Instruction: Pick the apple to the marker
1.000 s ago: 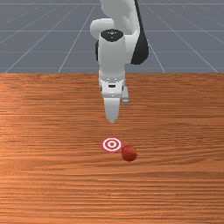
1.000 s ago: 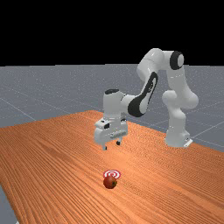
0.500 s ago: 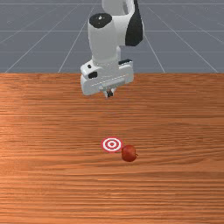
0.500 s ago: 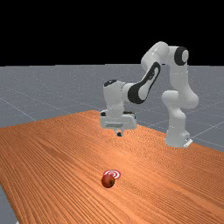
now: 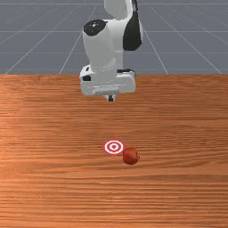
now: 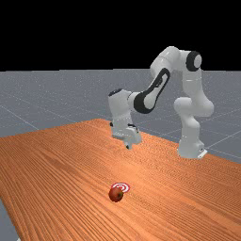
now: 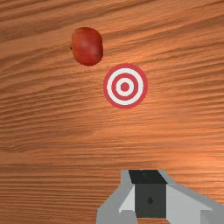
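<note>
The tool (image 5: 111,98) is up in the air, well above the bench (image 5: 44,133), and honestly it's as narrow as it gets; in the wrist view the fingers (image 7: 181,201) meet. It slants a bit too, tips pointing somewhere between 5 and 6 o'clock in the far view; that bench is orange-brown wood, grain and all; the arm (image 6: 191,82) is white and grey, base (image 6: 189,141) sitting at about 3 o'clock from the tool in the far view. Next size down is the marker (image 5: 114,147), a flat red-and-white bullseye on the wood; go by the front view and it's at roughly 6 o'clock from the tool, well apart from it. Then there's the apple (image 5: 131,156), red, resting on the bench just beside the marker, at about the front view's 4 o'clock from it; tiniest of all is its stem (image 7: 71,47), poking out sideways at about 3 o'clock in the front view.
</note>
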Robot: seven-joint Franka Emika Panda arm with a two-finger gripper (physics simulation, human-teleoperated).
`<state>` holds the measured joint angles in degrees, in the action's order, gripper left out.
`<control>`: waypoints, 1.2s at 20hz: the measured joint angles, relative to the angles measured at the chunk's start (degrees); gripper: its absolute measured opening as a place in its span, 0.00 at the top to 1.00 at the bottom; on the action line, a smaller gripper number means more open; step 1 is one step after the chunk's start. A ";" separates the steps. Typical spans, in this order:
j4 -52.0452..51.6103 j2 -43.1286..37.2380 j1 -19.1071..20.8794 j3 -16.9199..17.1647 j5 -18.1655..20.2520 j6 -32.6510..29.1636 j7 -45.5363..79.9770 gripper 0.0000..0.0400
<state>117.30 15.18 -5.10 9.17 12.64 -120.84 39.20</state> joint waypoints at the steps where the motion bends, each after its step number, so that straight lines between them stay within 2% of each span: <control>1: -0.82 0.39 -0.08 0.01 -0.24 -0.25 0.12 0.61; 2: -2.15 0.65 -0.14 -0.03 -0.34 -0.41 0.23 0.37; 3: -4.01 1.27 -0.28 -0.23 -0.38 -0.53 0.48 0.22; 5: -9.30 4.95 -1.27 -1.23 -0.51 -0.67 1.84 0.08; 7: -15.34 11.37 -2.66 -2.33 -0.77 -0.76 3.12 0.03; 13: -31.88 30.16 -4.19 -3.10 -1.95 -0.91 5.55 0.00; 16: -37.21 35.54 -4.46 -2.98 -2.00 -0.97 7.18 0.00; 20: -39.41 38.46 -4.70 -2.66 -2.10 -1.44 8.48 0.00; 21: -39.43 38.86 -5.00 -2.35 -2.34 -1.94 9.09 0.30; 24: -37.95 37.52 -6.10 -1.29 -3.44 -2.00 10.32 0.30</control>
<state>79.35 52.71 -11.20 7.88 9.20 -122.84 49.51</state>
